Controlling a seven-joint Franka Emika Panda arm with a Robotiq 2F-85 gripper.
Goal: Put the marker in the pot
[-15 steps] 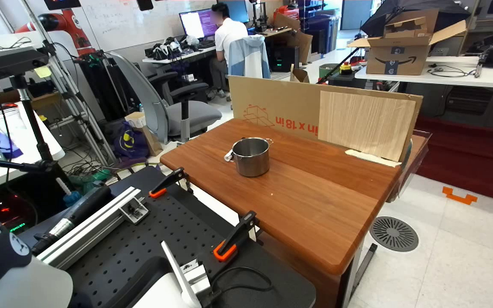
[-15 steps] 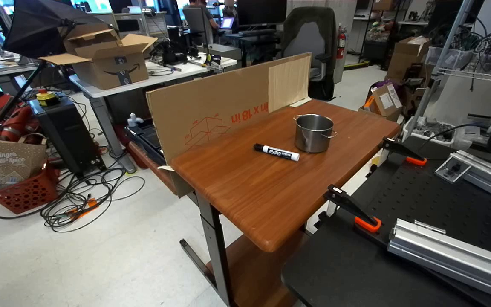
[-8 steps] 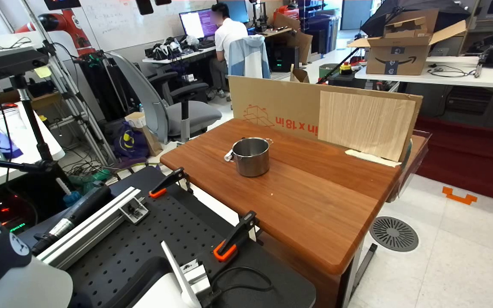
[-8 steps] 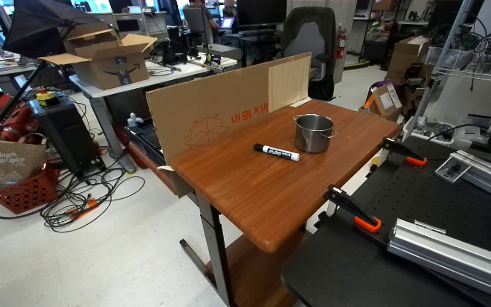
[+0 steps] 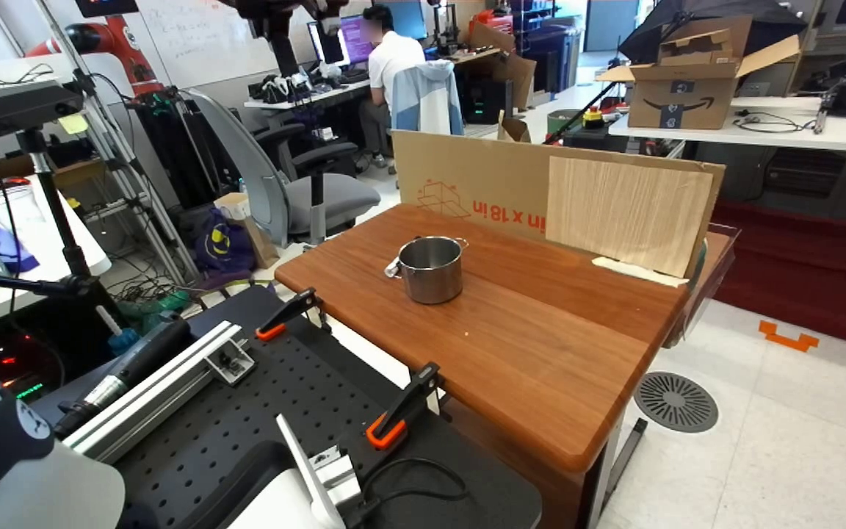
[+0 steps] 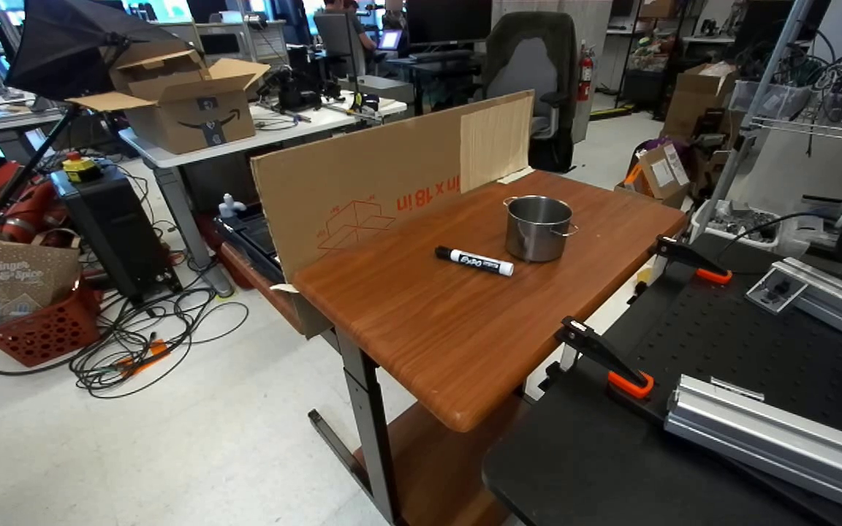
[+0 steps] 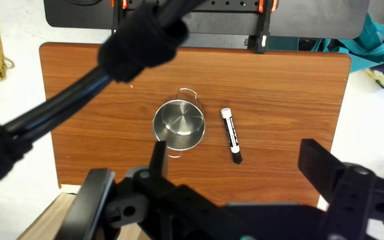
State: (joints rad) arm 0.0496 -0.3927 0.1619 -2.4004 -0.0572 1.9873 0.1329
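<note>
The pot (image 6: 538,235), with 2 wire handles, stands upright on the counter (image 6: 406,314). Just beside it, not touching, lies the marker (image 6: 474,261), its label reading EXPO upside down in an exterior view. Well above the pot, the fingers (image 7: 319,166) are spread wide and hold nothing. Beyond the pot in both exterior views, a cardboard panel (image 6: 362,175) shows "18 in" in inverted red print. Well apart from the pot, a package (image 6: 15,270) reads "Ginger & Spice" and a carton (image 6: 180,120) bears Amazon's curved arrow.

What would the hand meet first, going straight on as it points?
Likely the table: the open hand points down at it. The marker, roughly in line, could come first; depth is unclear.
</note>
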